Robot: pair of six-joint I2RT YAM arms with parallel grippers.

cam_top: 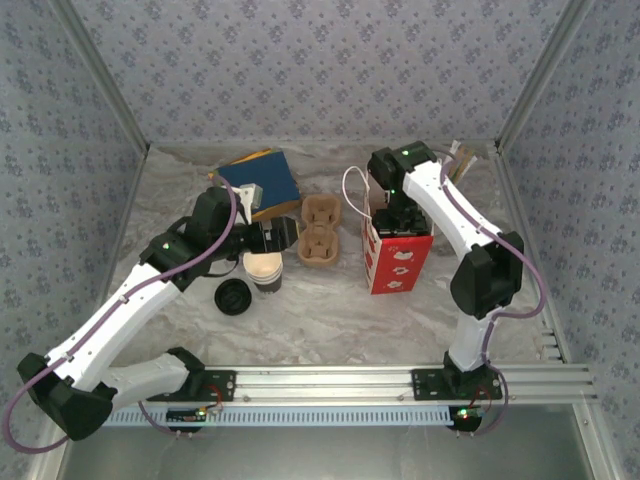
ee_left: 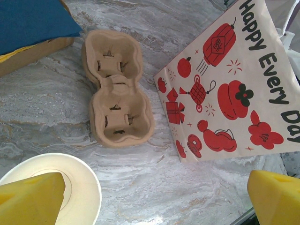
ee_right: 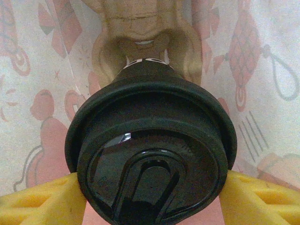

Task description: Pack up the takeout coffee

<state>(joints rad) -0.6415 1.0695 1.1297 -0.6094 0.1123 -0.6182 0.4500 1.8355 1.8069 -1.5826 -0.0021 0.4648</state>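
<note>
Across the bag (ee_left: 220,93), "Happy Every Da", right tool (ee_right: 152,199) clasping coffee (ee_right: 150,150)

Robot test booth, wallpapered panels (cam_top: 300,60), aluminium rails (cam_top: 330,381)

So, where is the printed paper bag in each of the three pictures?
Top external: the paper bag stands right of centre.
Left wrist: its printed face is at the upper right.
Right wrist: its printed walls surround the lidded cup.
Shared landmark: the pulp cup carrier, left of the bag in top and left-wrist views.
</note>
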